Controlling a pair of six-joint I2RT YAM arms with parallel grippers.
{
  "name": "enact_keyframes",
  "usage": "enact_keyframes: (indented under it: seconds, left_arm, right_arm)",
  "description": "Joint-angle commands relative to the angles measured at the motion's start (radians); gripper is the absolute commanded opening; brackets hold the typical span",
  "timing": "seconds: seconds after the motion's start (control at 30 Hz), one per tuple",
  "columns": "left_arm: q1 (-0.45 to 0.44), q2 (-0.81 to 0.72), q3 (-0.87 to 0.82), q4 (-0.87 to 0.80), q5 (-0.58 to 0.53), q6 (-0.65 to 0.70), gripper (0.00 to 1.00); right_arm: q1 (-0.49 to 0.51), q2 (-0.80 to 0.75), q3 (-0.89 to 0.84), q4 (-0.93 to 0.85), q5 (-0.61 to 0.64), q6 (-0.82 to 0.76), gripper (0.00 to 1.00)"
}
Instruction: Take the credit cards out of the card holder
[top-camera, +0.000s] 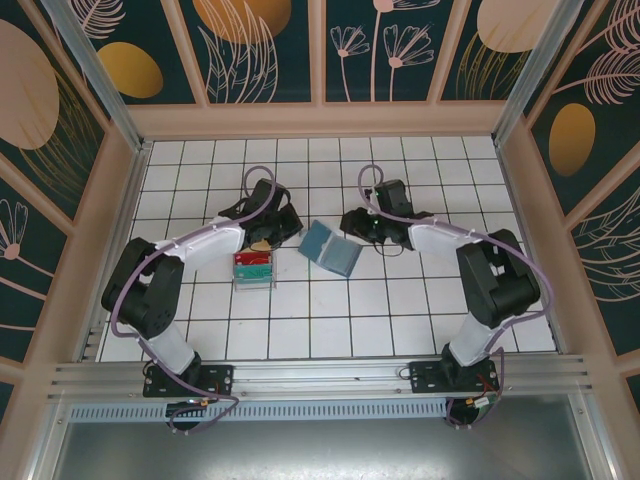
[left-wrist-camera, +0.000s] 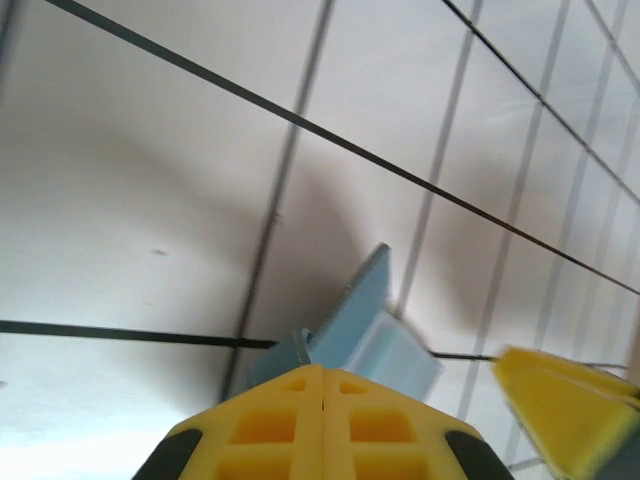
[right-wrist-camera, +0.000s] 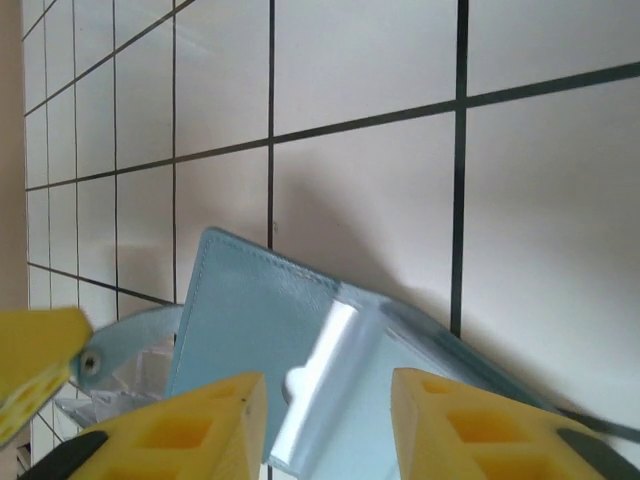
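The clear plastic tray (top-camera: 254, 270) with red and green contents lies nearest the bases. Just beyond it, the flat slate-blue soft card holder (top-camera: 331, 249) is held folded open above the tiles between the 2 grippers. The right gripper (right-wrist-camera: 328, 388) hangs beside it, jaws apart. The left gripper (left-wrist-camera: 322, 375) sits at its corner, jaws together. The step would go best by pinning 1 flap, then sliding any card out flat along the pocket. The surface is white tile (top-camera: 300, 325) with dark grout, and floral panelled walls (top-camera: 270, 45) stand behind.

Your top camera looked down from high above the table's (top-camera: 330, 330) near edge; each wrist camera sat close, facing past its own jaws, both sharing the card holder (right-wrist-camera: 250, 330) ahead.
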Motion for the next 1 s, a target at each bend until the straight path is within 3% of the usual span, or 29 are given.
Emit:
enact_keyframes:
  seconds: [0.0,0.4,0.73,0.97]
  left_arm:
    - [-0.001,0.04,0.03,-0.095,-0.085,0.111,0.0]
    - [-0.001,0.092,-0.027,-0.062,-0.087,0.114,0.0]
    - [0.0,0.097,-0.038,-0.048,-0.067,0.102,0.0]
    - [-0.002,0.099,-0.033,-0.049,-0.072,0.103,0.0]
  right_arm:
    - [0.004,-0.047,-0.068,-0.015,0.022,0.016,0.4]
    - [0.003,-0.068,-0.25,0.115,0.002,0.109,0.39]
    - [0.002,-0.026,-0.238,0.171,-0.047,0.134,0.11]
    - [-0.004,-0.039,-0.227,0.112,-0.01,0.107,0.19]
